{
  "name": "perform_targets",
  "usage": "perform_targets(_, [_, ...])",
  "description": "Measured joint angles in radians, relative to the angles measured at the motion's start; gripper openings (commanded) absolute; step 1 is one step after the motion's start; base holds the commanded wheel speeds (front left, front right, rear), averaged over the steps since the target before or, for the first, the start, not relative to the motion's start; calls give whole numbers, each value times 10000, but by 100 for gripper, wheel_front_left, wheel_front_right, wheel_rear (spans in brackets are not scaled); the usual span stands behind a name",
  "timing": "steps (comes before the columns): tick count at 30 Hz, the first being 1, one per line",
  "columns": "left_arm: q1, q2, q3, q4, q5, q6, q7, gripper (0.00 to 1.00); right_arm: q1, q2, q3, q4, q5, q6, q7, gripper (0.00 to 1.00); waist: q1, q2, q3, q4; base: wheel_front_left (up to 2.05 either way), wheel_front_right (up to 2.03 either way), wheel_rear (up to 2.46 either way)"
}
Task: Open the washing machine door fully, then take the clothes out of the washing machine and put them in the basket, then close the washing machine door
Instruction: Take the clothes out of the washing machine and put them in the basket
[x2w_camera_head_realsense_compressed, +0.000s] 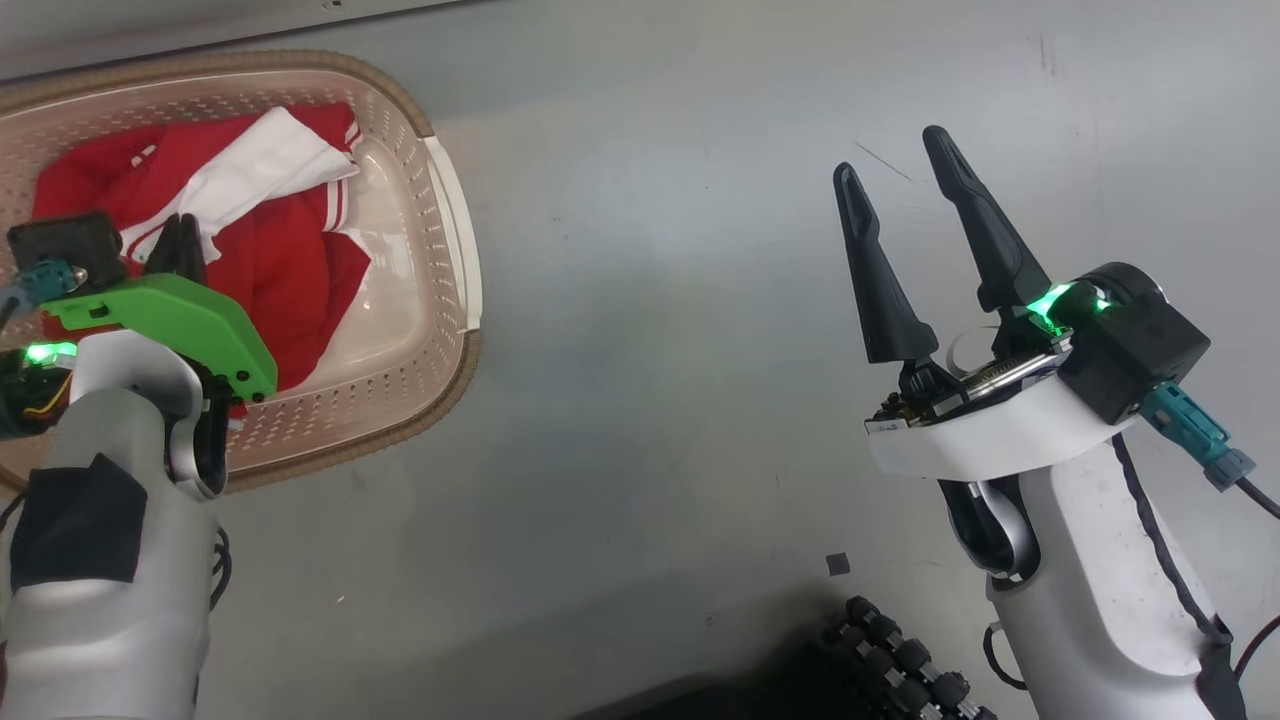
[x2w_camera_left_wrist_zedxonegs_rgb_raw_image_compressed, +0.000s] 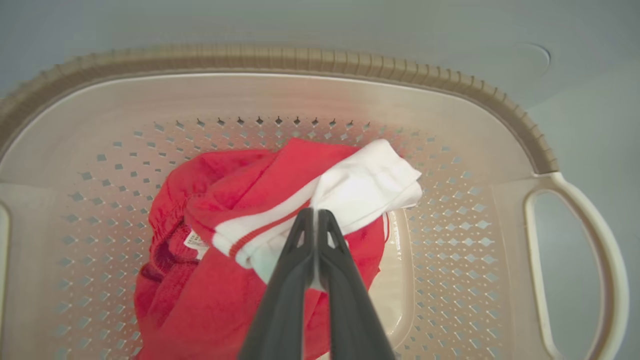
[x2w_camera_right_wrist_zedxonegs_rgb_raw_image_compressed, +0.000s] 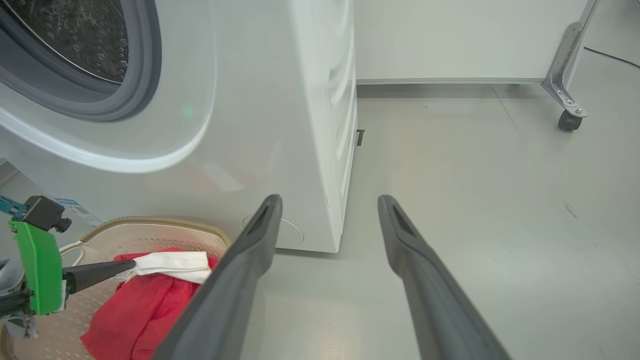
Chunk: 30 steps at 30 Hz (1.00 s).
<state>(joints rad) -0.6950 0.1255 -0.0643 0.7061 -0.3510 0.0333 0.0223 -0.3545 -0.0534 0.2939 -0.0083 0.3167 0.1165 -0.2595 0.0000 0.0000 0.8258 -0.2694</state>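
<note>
Beside the washing machine (x2w_camera_right_wrist_zedxonegs_rgb_raw_image_compressed: 250, 125), the basket (x2w_camera_right_wrist_zedxonegs_rgb_raw_image_compressed: 160, 220) rests on grey floor (x2w_camera_right_wrist_zedxonegs_rgb_raw_image_compressed: 475, 175).

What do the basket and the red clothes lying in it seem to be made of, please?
The basket looks like moulded cream plastic, smooth and slightly glossy, with punched holes and a brown woven-look rim. The clothes look like soft fabric, matte red with white trim, creasing loosely.

The basket (x2w_camera_head_realsense_compressed: 455, 250) runs off the head view's left edge, the fingers (x2w_camera_left_wrist_zedxonegs_rgb_raw_image_compressed: 290, 290) of the left gripper (x2w_camera_left_wrist_zedxonegs_rgb_raw_image_compressed: 316, 212) cover part of the clothes (x2w_camera_left_wrist_zedxonegs_rgb_raw_image_compressed: 225, 200), the washing machine (x2w_camera_right_wrist_zedxonegs_rgb_raw_image_compressed: 260, 125) drum (x2w_camera_right_wrist_zedxonegs_rgb_raw_image_compressed: 75, 35) is cropped top-left, and the white label (x2w_camera_left_wrist_zedxonegs_rgb_raw_image_compressed: 196, 241) seems printed but unreadable
</note>
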Motion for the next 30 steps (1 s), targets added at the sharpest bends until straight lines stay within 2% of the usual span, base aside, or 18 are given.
perform_targets(10, [-372, -115, 228, 947, -288, -130, -468, 0, -114, 17, -52, 196, 44, 0, 0, 100, 0, 0, 9, 49, 0, 0, 0])
perform_targets(12, [-386, -167, 318, 1083, -366, -130, -654, 38, -119, 19, -63, 236, 44, 0, 0, 100, 0, 0, -58, 80, 0, 0, 0])
perform_targets(13, [-400, -176, 336, 1174, -410, -134, -777, 52, -124, 21, -69, 268, 44, 0, 0, 100, 0, 0, -96, 95, 0, 0, 0])
perform_targets(14, [-407, -182, 345, 1250, -449, -186, -880, 100, -135, 21, -82, 291, 44, 0, 0, 100, 0, 0, -140, 110, 0, 0, 0])
perform_targets(23, [-428, -245, 297, 1463, -410, -410, -2230, 100, -286, 23, -150, 589, -23, 52, 0, 100, 0, 0, -729, 281, 0, 0, 0])
perform_targets(25, [-427, -249, 238, 1453, -328, -571, -2545, 100, -281, 21, -201, 685, -40, 52, 0, 100, 0, 0, -910, 324, 0, 0, 0])
perform_targets(30, [-402, -270, -8, 1229, -42, -738, -2715, 100, -249, 21, -330, 886, -171, 52, 0, 100, 0, 0, -1417, 442, 0, 0, 0])
